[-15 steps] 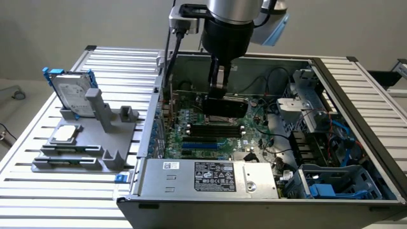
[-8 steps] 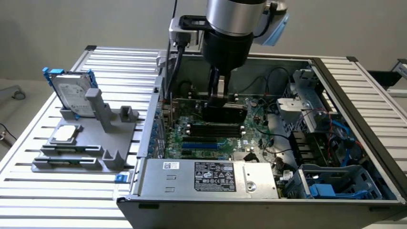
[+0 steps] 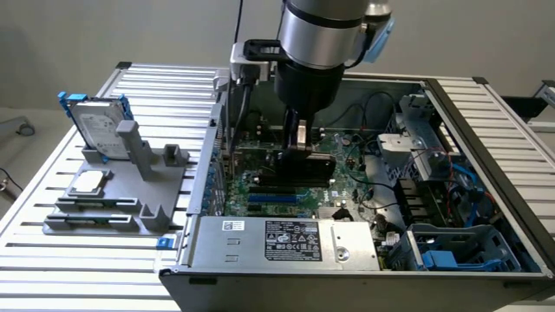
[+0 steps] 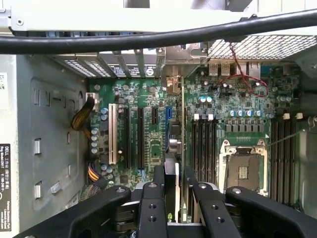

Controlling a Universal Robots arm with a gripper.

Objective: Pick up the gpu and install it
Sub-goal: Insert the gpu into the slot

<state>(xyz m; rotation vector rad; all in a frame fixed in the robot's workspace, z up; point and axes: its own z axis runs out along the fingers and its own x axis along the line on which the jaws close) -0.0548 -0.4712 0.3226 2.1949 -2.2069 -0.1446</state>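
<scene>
The gpu [image 3: 305,170] is a black-covered card standing upright on its edge inside the open computer case [image 3: 451,117], low over the green motherboard [image 3: 347,182]. My gripper [image 3: 299,140] comes down from above and is shut on the card's top edge. In the wrist view the gpu [image 4: 182,148] appears edge-on as a thin strip running from between my fingers [image 4: 158,181] toward the rear bracket openings [image 4: 129,67]. It lies beside the long black expansion slots [image 4: 140,136]. I cannot tell whether its lower edge sits in a slot.
A silver hard drive [image 3: 100,127] in a blue frame stands on a grey fixture [image 3: 121,195] left of the case. The power supply box [image 3: 286,240] closes the case's near side. Memory slots [image 4: 203,144] and a CPU socket [image 4: 242,171] lie beside the card. A black cable [image 4: 148,37] crosses the wrist view.
</scene>
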